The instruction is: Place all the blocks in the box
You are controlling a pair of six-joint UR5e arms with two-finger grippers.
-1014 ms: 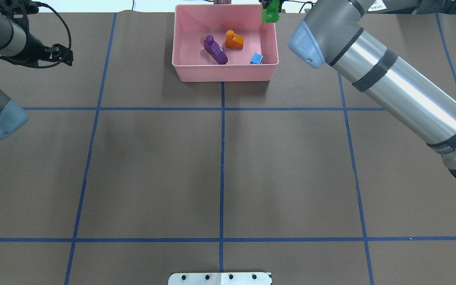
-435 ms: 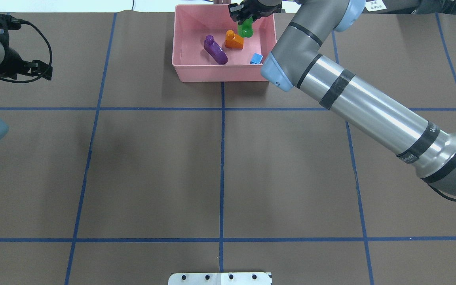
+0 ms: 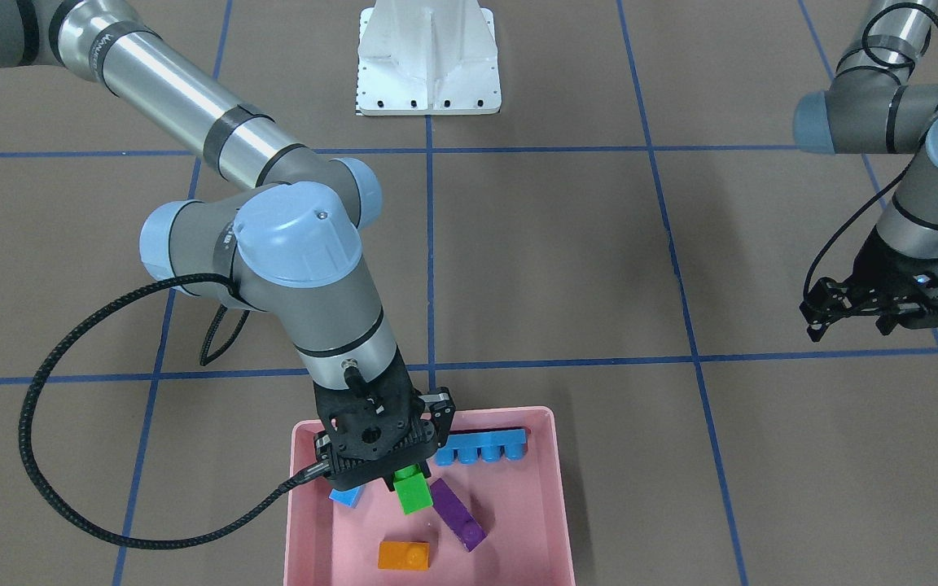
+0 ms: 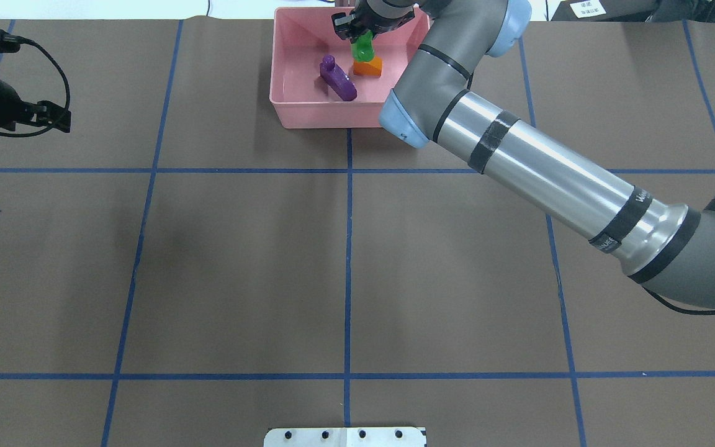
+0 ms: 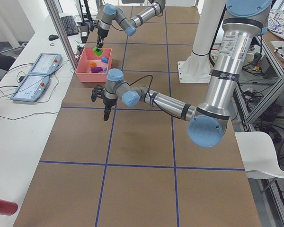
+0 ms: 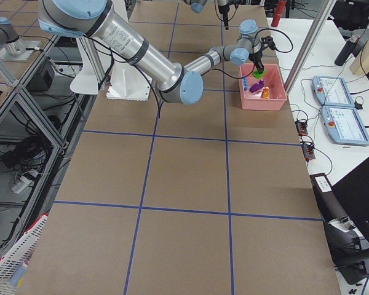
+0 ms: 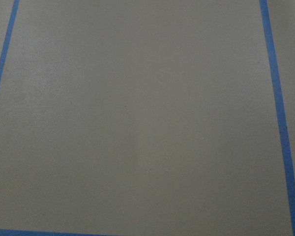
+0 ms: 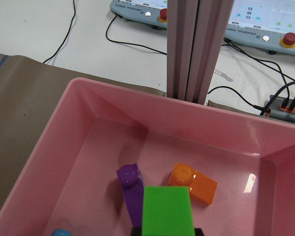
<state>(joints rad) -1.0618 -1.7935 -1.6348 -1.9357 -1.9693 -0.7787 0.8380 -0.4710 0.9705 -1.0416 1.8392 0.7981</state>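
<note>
My right gripper (image 3: pixel 404 482) is shut on the green block (image 3: pixel 414 492) and holds it over the middle of the pink box (image 3: pixel 557 488). In the box lie the orange block (image 3: pixel 404 555), the purple block (image 3: pixel 458 514), the long blue block (image 3: pixel 481 446) and the small blue block (image 3: pixel 345 495). The overhead view shows the gripper (image 4: pixel 364 38) with the green block (image 4: pixel 364 49) just above the orange block (image 4: pixel 370 67), next to the purple one (image 4: pixel 337 79). The right wrist view shows the green block (image 8: pixel 167 211) above the box floor. My left gripper (image 4: pixel 53 118) is open and empty, far to the left.
The right arm's forearm (image 4: pixel 537 167) stretches across the table's right half and hides the box's near right corner. A white pedestal base (image 3: pixel 428 57) stands at the robot's side of the table. The left wrist view shows only brown table (image 7: pixel 137 123) with blue tape lines.
My right gripper has carried the green block leftward from the box's far right corner to over its middle, above the orange block. My left arm has drawn back to the left.
</note>
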